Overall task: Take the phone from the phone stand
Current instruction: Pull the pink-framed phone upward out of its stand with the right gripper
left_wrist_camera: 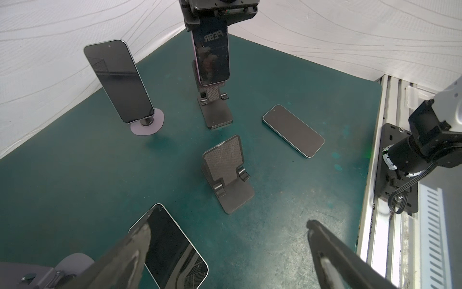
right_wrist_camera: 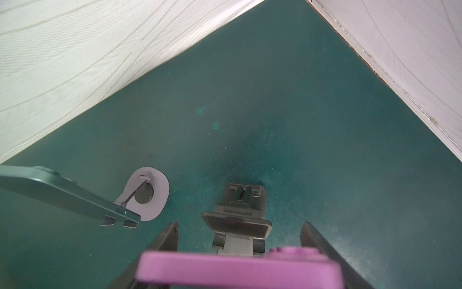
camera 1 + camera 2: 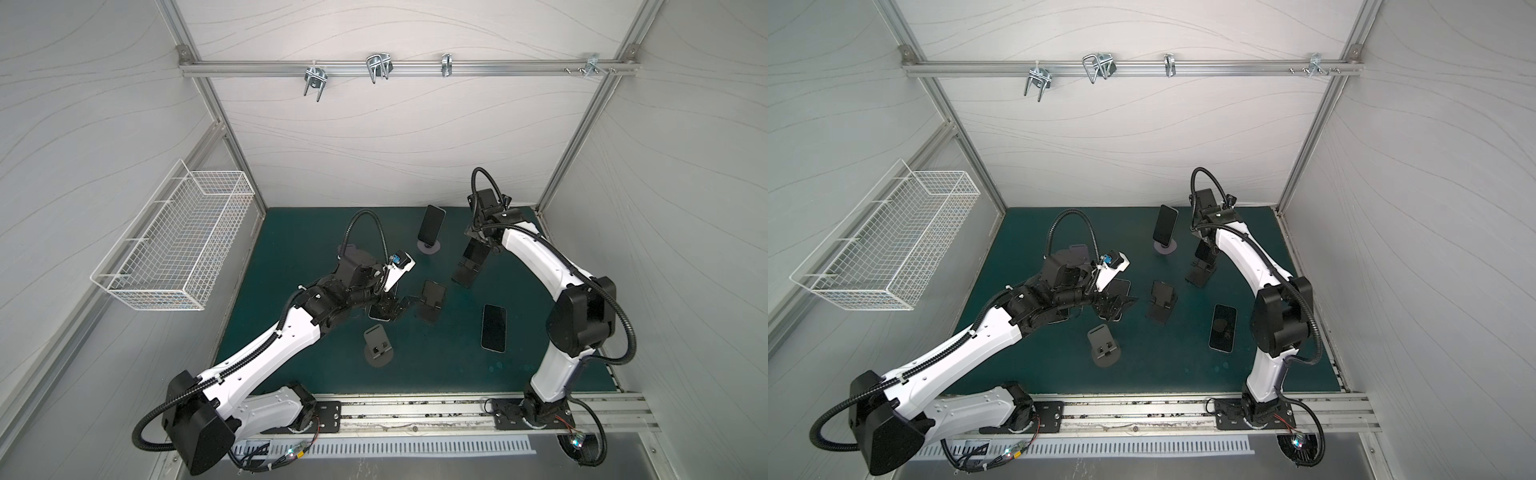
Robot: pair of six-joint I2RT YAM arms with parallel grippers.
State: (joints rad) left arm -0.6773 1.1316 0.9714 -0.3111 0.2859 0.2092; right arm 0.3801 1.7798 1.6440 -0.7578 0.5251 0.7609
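While the right hand (image 2: pixel 240 226) clamps the purple phone (image 1: pixel 212 55) by its long sides near the upper end, the phone hangs upright directly below that hand with its dark screen turned toward the left hand. Its lower edge is just above the two small lips of the folding stand (image 1: pixel 215 110) and clear of them. Whether its back touches the stand's backrest cannot be told. The stand rests on the green surface (image 1: pixel 75 187) straight under the right hand, backrest raised.

The left hand (image 1: pixel 227 225) is spread wide and grips nothing. It hovers low over the surface, well apart from the right hand. One of its fingers (image 1: pixel 140 240) crosses over the corner of a second phone (image 1: pixel 175 252), which lies flat and screen up beneath that hand. Whether finger and phone touch is unclear.

Just ahead of the left hand's fingertips, between the two hands, stands an empty folding stand (image 1: pixel 226 175). Beside the right hand, a third phone (image 1: pixel 117 80) leans on a round-based stand (image 1: pixel 152 125). A fourth phone (image 1: pixel 293 131) lies flat and screen up between the right hand and its arm's base. In a top view, a grey stand (image 3: pixel 377 347) sits empty just short of the left hand.
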